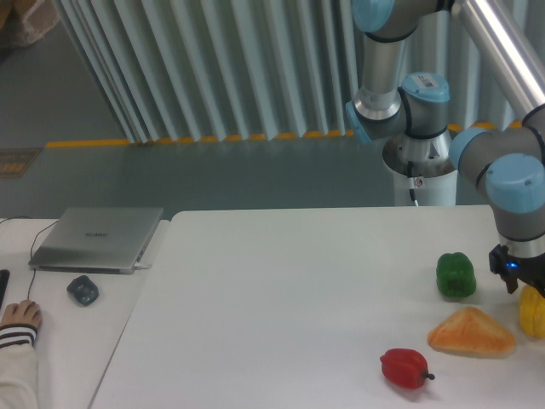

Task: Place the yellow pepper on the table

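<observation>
The yellow pepper [533,312] is at the far right edge of the white table [281,281], partly cut off by the frame. My gripper [524,288] is above it, and the dark fingers [512,283] are open. The pepper is at or just above the tabletop; I cannot tell whether it touches. The gripper's right side is out of frame.
An orange-tan wedge [472,332] lies just left of the yellow pepper. A green pepper [456,275] stands behind the wedge and a red pepper [404,367] in front. A laptop [98,239], a mouse [83,290] and a person's hand [19,315] are on the left desk.
</observation>
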{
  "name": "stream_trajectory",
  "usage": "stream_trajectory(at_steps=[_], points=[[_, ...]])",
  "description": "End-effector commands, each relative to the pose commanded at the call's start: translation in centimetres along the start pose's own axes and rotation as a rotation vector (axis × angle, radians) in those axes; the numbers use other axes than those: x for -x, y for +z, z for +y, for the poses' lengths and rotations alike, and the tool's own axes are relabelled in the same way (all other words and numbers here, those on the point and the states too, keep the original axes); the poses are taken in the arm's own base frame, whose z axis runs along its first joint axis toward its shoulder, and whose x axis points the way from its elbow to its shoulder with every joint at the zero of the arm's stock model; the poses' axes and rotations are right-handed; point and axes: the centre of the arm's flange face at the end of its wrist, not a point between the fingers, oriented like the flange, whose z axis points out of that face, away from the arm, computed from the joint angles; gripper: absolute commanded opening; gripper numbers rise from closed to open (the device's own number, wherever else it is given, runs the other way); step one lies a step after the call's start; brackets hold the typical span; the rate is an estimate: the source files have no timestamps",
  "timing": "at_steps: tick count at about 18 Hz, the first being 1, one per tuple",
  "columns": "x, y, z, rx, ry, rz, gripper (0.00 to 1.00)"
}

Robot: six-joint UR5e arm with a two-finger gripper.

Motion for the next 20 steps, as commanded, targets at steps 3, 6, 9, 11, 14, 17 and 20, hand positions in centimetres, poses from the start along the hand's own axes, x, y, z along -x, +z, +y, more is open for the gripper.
stream_trajectory(at_steps=[3,6,9,11,14,17,20], points=[[1.7,-3.3,-0.4,-0.050,0.054,-0.032,1.00],[2.4,-4.7,0.5,-0.094,0.283,0.018,1.00],[2.8,-3.6,1.6,-0.140,0.459,0.060,1.00],[2.7,-3.3,1.5,-0.145,0.554,0.066,1.00],[2.6,-1.8,1.3,-0.147,0.567,0.090,1.00],[2.5,-1.7,1.1,-0.147,0.564,0.094,1.00],[2.5,-1.7,1.2,-0.143,0.560,0.094,1.00]])
